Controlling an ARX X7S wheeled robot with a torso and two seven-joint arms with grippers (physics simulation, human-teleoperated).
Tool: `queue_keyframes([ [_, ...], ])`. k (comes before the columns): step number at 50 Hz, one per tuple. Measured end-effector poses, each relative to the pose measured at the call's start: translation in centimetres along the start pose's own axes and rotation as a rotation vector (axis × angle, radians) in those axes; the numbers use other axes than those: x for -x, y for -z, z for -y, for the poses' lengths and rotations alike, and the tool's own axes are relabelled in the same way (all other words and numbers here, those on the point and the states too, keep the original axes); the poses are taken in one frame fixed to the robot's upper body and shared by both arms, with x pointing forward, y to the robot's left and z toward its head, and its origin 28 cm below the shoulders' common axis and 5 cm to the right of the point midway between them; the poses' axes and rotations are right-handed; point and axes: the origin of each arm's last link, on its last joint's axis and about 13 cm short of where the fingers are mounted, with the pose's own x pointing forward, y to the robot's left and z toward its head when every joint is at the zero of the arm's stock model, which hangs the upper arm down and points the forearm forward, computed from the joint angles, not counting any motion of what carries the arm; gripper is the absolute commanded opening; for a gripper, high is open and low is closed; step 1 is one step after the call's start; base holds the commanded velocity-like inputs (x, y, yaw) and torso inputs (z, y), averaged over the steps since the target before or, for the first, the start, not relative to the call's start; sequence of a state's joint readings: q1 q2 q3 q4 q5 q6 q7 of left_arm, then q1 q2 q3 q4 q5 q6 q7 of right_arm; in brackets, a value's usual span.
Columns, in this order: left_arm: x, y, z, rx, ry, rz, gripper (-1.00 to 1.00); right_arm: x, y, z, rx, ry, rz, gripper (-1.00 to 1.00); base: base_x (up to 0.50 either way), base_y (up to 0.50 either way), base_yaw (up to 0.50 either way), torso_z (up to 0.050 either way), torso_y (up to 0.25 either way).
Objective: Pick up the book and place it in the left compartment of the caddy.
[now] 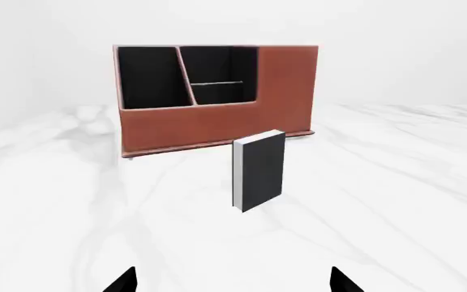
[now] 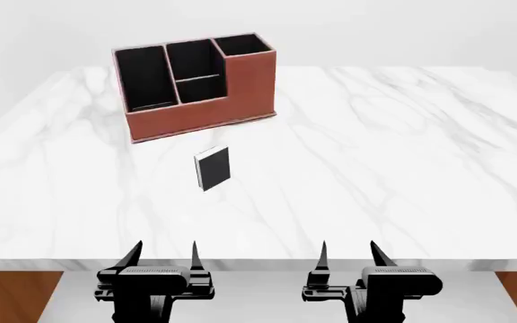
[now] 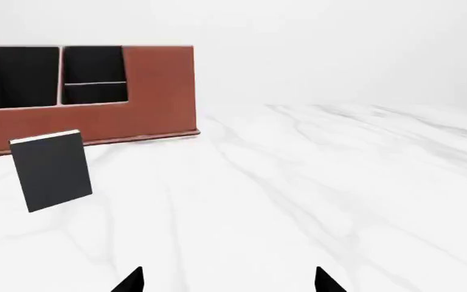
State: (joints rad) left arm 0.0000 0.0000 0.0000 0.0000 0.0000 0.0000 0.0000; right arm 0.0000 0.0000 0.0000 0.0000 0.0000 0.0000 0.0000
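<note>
A small dark book [image 2: 213, 168] with a whitish page edge stands upright on the white marble table, just in front of the caddy [image 2: 200, 114]; it shows too as the book [image 1: 259, 171] and the book [image 3: 51, 171]. The caddy [image 1: 209, 125] is a reddish-brown box, black inside, with its left compartment [image 2: 145, 82] at the head view's left end. The caddy [image 3: 95, 125] also appears in the right wrist view. My left gripper [image 2: 166, 254] and right gripper [image 2: 349, 253] hang open and empty at the table's near edge, well short of the book. Only the black fingertips [image 1: 124, 281] and fingertips [image 3: 129, 281] show in the wrist views.
The marble table [image 2: 393, 155] stretches wide to the right of the caddy and book. Its near edge [image 2: 258, 264] runs just beneath both grippers, with a brown floor or cabinet below at the corners.
</note>
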Motion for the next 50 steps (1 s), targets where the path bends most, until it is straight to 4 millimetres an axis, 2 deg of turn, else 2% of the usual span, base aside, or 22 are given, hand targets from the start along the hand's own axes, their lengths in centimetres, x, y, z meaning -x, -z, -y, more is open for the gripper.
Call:
queue_keyframes([
  [18,0.1,0.1,-0.2,-0.002,-0.002,-0.012,1.00,0.0,-0.1,-0.1,0.006,0.015,-0.020,1.00,0.00,0.00,0.00,0.000,0.000],
  [27,0.1,0.2,-0.2,-0.002,-0.001,-0.020,1.00,0.1,-0.1,-0.1,0.018,0.026,-0.024,1.00,0.00,0.48,0.00,0.000,0.000],
  [43,0.1,0.2,-0.4,-0.009,-0.006,-0.029,1.00,0.2,-0.2,-0.2,0.020,0.017,-0.025,1.00,0.00,0.00,0.00,0.000,0.000],
  [46,0.0,-0.1,-0.4,-0.017,-0.005,-0.032,1.00,0.1,-0.6,-0.2,0.021,0.013,-0.027,1.00,0.00,0.00,0.00,0.000,0.000],
  [50,-0.7,-1.8,-0.6,-0.036,-0.004,-0.028,1.00,-0.5,-2.4,0.0,0.013,-0.004,-0.025,1.00,0.00,0.00,0.00,0.000,0.000],
])
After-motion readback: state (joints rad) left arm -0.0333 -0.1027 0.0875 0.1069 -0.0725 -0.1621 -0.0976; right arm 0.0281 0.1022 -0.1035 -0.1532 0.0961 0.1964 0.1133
